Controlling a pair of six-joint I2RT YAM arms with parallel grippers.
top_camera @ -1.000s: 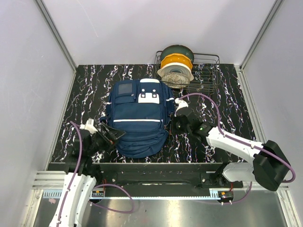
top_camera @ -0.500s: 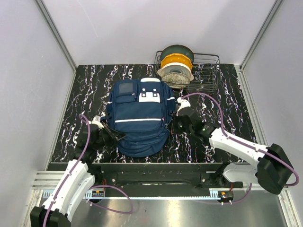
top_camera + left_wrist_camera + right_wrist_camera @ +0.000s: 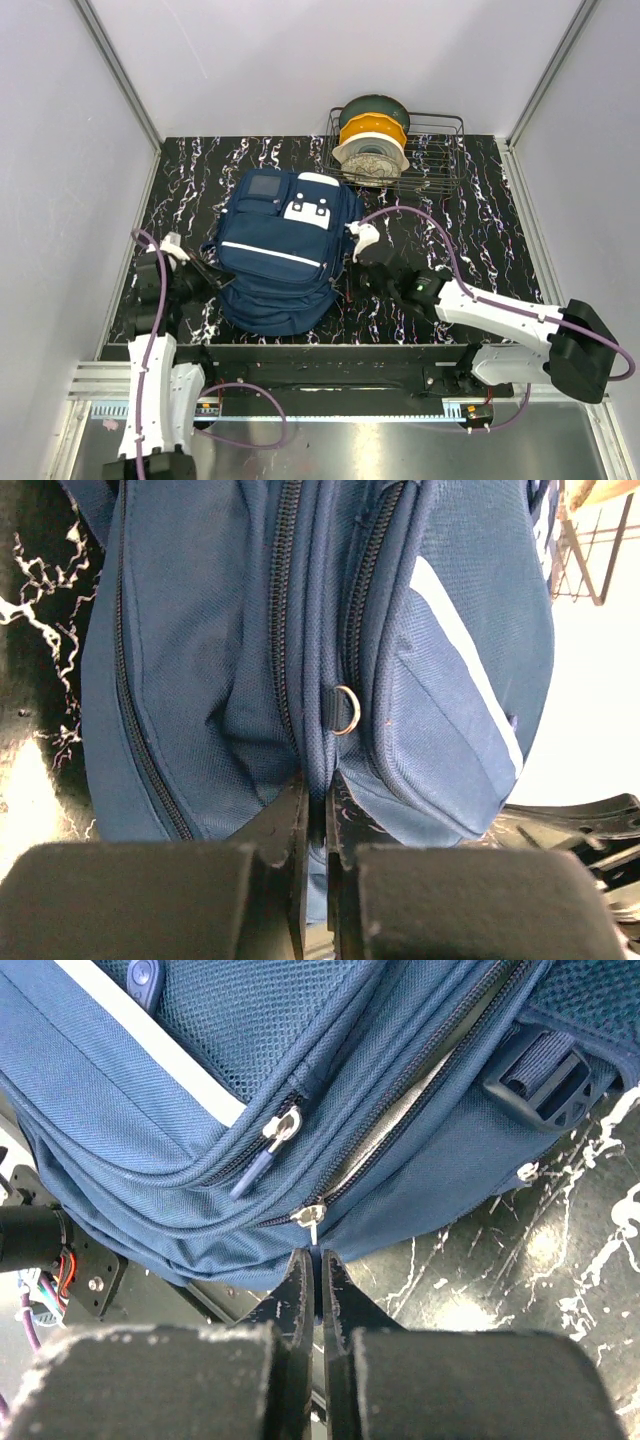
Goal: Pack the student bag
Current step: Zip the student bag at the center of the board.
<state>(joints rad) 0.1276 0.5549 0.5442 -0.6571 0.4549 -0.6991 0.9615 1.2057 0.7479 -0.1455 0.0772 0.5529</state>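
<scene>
The student bag (image 3: 285, 262), a navy backpack with white patches and a thin white stripe, lies flat mid-table, its top tilted to the right. At its lower left edge my left gripper (image 3: 212, 281) is shut on a fold of the bag's fabric (image 3: 318, 765), just below a small metal ring (image 3: 345, 709). At the bag's right side my right gripper (image 3: 352, 272) is shut on the main zip's pull (image 3: 316, 1237). That zip (image 3: 400, 1125) is partly parted, and pale grey lining shows inside. A second zip with a blue pull tab (image 3: 262, 1160) is closed.
A wire basket (image 3: 440, 150) at the back right holds stacked plates and bowls. Grey walls enclose the black marbled table (image 3: 470, 230) on three sides. A buckle on the bag (image 3: 545, 1080) lies near the right gripper.
My left gripper has shut on the bag's lower left edge and drawn leftward. The bag has shifted left and turned slightly. The right gripper followed left, still holding the zip pull.
</scene>
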